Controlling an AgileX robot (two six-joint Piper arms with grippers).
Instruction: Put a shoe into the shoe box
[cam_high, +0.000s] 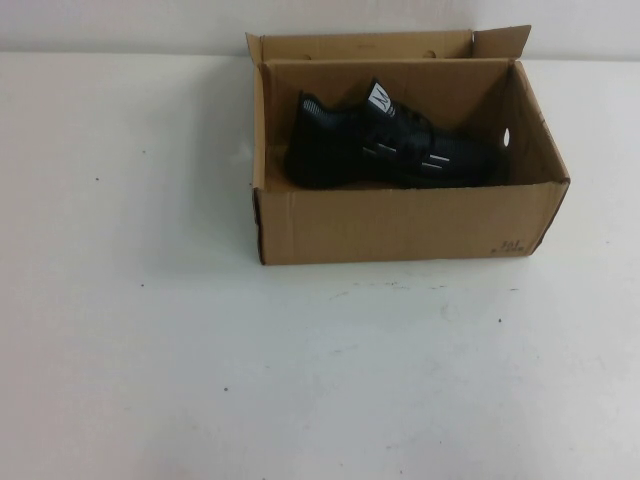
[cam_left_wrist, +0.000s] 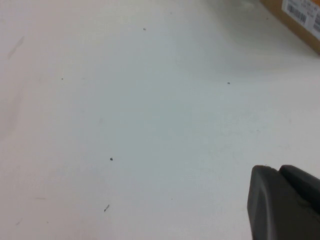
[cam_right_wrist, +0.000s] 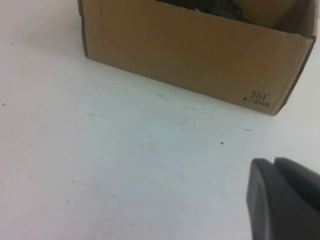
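Black sneaker (cam_high: 385, 145) lies on its side inside brown corrugated cardboard box (cam_high: 400, 225), far centre of white bench (cam_high: 200, 350). Left claw (cam_left_wrist: 285, 205) and right claw (cam_right_wrist: 282, 197) sit over near bench, both shut. Keep both clear of box.

We see a flat white table surface (cam_high: 200, 380), scattered with tiny dark specks and faint scuff marks. Behind its far edge we see a plain pale wall strip (cam_high: 120, 25) running across the top of the high view.
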